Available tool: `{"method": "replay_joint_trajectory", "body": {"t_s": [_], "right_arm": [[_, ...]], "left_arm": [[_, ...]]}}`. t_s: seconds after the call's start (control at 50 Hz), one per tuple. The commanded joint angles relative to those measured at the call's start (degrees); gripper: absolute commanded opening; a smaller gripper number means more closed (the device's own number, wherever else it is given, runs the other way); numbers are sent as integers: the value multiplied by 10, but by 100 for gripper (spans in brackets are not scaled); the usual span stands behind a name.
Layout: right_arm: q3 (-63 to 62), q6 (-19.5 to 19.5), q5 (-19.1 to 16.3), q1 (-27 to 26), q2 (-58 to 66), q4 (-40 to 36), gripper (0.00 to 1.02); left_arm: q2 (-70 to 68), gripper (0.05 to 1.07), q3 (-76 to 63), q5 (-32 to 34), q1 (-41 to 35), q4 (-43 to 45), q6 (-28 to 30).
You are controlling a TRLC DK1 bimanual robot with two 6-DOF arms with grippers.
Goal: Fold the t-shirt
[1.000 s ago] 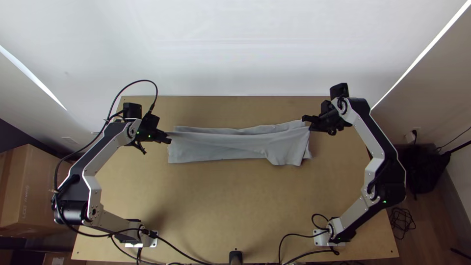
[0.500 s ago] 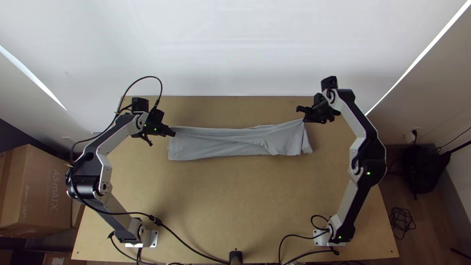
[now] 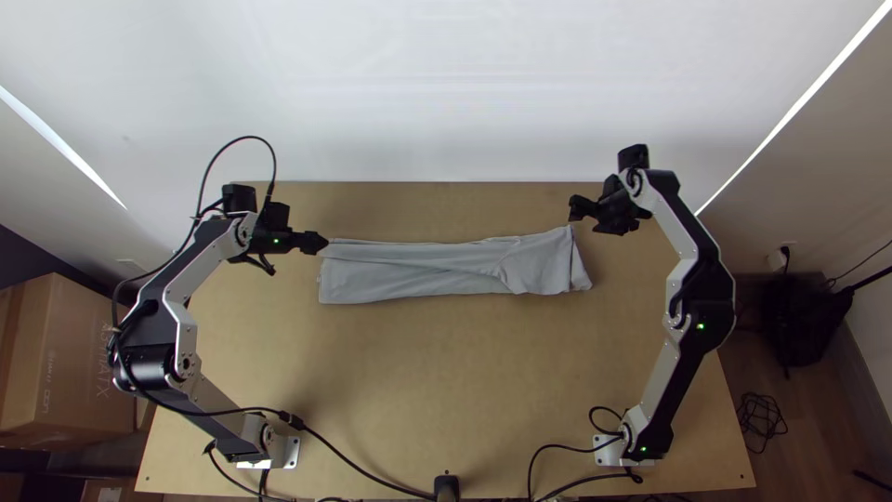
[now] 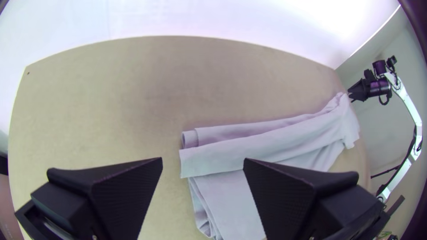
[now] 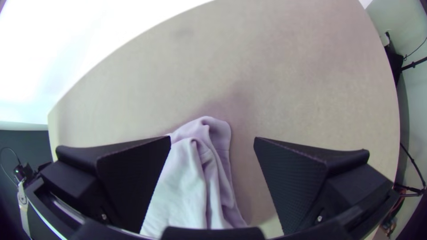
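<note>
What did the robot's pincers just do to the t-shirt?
The left pincer and the right pincer pulled the top layer of the t-shirt toward the far side of the table, then let go and moved slightly apart. The t-shirt still lies in a long strip.

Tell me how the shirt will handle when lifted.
The shirt will probably hang floppy, since it lies in soft folds and creases. It looks thin and likely light. Its loose, stacked layers may slide apart if only the top one is pinched.

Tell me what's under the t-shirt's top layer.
More of the t-shirt: folded cloth shows along both long edges of that layer, with the table beyond. What the layer covers can't be seen.
</note>
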Motion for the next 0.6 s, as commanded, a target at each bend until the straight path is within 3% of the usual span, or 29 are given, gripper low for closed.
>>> {"method": "replay_joint_trajectory", "body": {"t_s": [0.0, 0.16, 0.28, 0.42, 0.58], "right_arm": [[1, 41, -44, -15, -70, 0, 91], [11, 112, -201, -41, -99, -13, 92], [3, 114, -219, -42, -113, -13, 92], [-4, 133, -270, -41, -124, -13, 92], [-9, 139, -272, -33, -132, -13, 92]], "left_arm": [[-33, 103, -21, 35, 21, -7, -11], [-33, 103, -35, 105, 52, -39, -17], [-25, 103, -55, 123, 60, -39, -25], [-4, 103, -71, 130, 63, -39, -27], [22, 103, -89, 129, 56, -27, -33]]}}
